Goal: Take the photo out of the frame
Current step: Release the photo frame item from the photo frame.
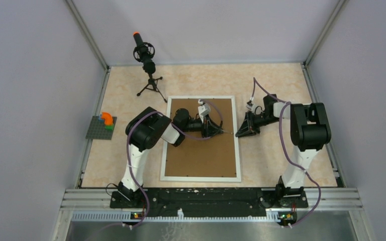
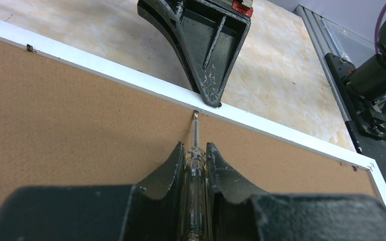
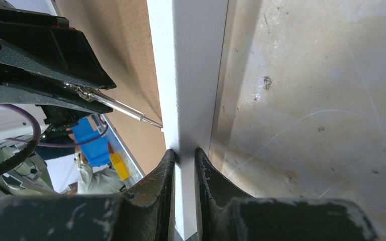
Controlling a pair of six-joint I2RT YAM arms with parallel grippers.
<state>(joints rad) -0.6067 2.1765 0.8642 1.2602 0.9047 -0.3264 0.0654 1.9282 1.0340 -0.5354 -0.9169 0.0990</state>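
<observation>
Beige marbled table (image 1: 281, 85). The frame (image 1: 201, 177) lies on it back-up, under the left gripper (image 1: 220, 131), its right rim beneath the right gripper (image 1: 239, 133). Left of both grippers stand a microphone tripod (image 1: 150, 83), farther back, and a block plate (image 1: 102, 128) at the table's edge.

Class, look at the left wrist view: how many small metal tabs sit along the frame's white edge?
3 tabs: one far left, one at the screwdriver tip, one near the right corner of the frame. Other edges, out of view, may hold more.
</observation>
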